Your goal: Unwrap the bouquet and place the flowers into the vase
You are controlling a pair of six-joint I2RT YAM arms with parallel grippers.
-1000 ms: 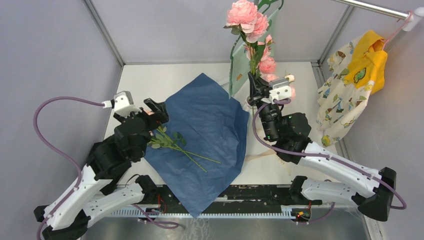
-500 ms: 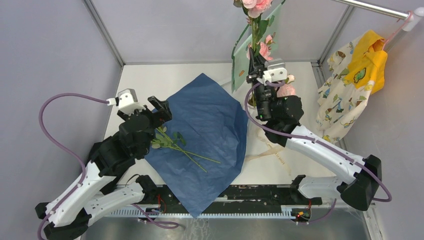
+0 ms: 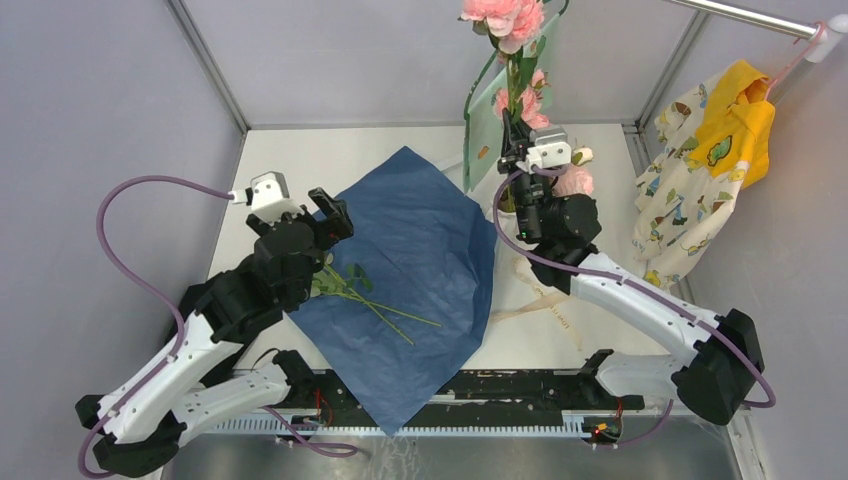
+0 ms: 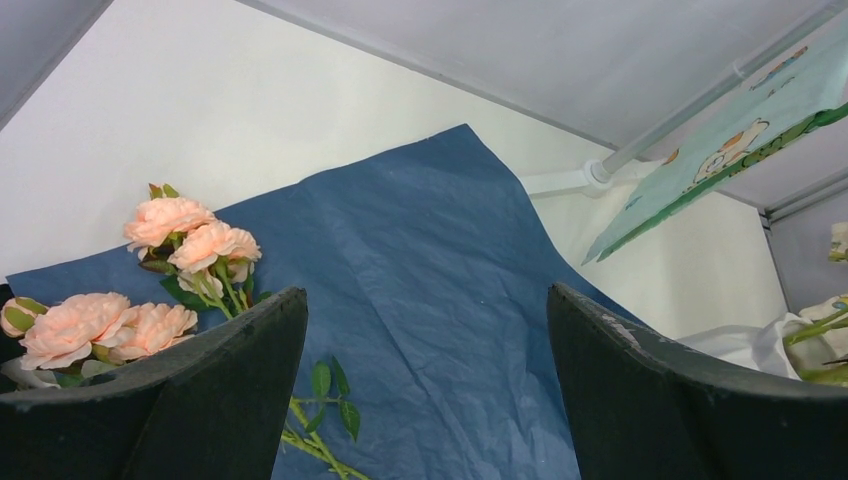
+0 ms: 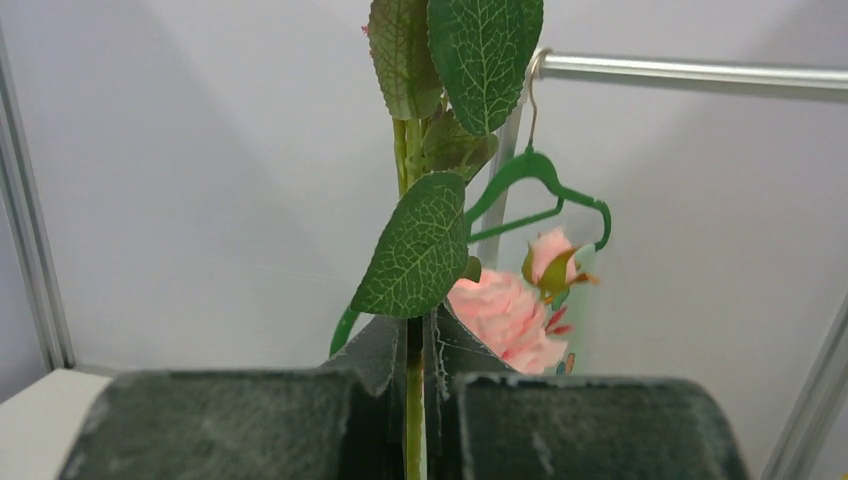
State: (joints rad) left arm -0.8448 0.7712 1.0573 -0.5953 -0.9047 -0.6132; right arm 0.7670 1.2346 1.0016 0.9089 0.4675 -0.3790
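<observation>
My right gripper (image 3: pixel 512 140) (image 5: pixel 415 345) is shut on the thin green stem (image 5: pixel 413 400) of a pink rose bunch (image 3: pixel 505 15) and holds it upright at the back of the table. Another pink rose (image 3: pixel 573 182) shows beside the right wrist. The vase is hidden behind the right arm. The blue paper (image 3: pixel 410 260) (image 4: pixel 450 300) lies spread flat. More flowers lie on its left part, with peach roses (image 4: pixel 190 230) and green stems (image 3: pixel 370 300). My left gripper (image 3: pixel 325 215) (image 4: pixel 425 292) hangs open well above them with nothing between its fingers.
A cream ribbon (image 3: pixel 540 300) lies on the table right of the paper. A green patterned cloth on a hanger (image 3: pixel 480 110) hangs at the back. A yellow and cream garment (image 3: pixel 700 170) hangs from the rail (image 3: pixel 740 15) at right. Grey walls close in the table.
My right gripper has carried the rose stem toward the back, so the blooms now reach the frame's top. The left arm has shifted a little right and forward, still open.
</observation>
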